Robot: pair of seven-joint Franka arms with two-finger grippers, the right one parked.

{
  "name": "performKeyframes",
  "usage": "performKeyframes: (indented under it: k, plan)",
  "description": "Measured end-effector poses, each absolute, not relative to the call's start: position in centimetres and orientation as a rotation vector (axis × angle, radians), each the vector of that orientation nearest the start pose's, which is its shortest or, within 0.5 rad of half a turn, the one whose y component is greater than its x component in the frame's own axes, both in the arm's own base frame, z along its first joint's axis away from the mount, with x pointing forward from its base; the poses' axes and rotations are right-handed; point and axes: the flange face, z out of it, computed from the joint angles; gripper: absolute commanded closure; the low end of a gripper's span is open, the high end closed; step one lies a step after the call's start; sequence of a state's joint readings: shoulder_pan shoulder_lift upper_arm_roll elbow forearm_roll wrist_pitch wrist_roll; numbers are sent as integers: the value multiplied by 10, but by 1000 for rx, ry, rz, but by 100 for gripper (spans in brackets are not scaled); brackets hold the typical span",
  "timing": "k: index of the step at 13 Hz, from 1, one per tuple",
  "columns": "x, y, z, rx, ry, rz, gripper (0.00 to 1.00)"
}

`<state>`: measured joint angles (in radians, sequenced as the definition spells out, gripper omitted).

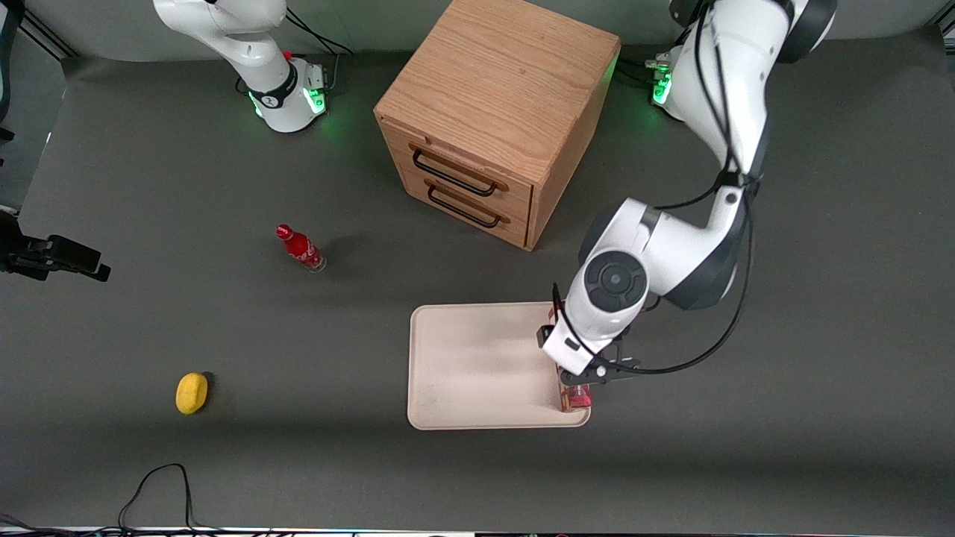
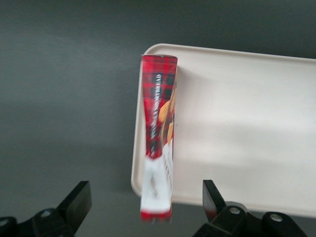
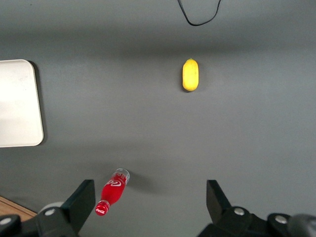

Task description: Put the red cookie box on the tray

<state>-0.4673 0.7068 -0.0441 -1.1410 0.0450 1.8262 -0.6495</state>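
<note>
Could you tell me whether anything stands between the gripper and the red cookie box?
Nothing visible does. The gripper hangs directly above the red cookie box, its fingers spread wide on either side with open air between. The box lies along the tray edge, nothing beside it.

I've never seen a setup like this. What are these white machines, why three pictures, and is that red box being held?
The white machines are two robot arms bolted to a dark table. One picture looks down from the front; the other two come from cameras on each arm's wrist. The working arm's gripper hovers over the red cookie box, fingers spread wide on either side without touching, so nothing is held. The box lies along the edge of the off-white tray, at the working arm's end of it. Also on the table: a wooden two-drawer cabinet, a small red bottle and a yellow lemon-like fruit.
</note>
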Motion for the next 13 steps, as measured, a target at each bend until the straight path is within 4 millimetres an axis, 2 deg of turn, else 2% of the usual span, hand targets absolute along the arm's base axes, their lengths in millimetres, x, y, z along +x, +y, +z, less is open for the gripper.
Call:
performKeyframes:
  k: [3, 5, 7, 13]
  plan:
    - [627, -327, 495, -3096, -237, 23, 0]
    - [609, -302, 546, -3085, -270, 30, 0]
    - [600, -271, 568, -3078, -291, 34, 0]
    - [569, -147, 579, -3078, -176, 65, 0]
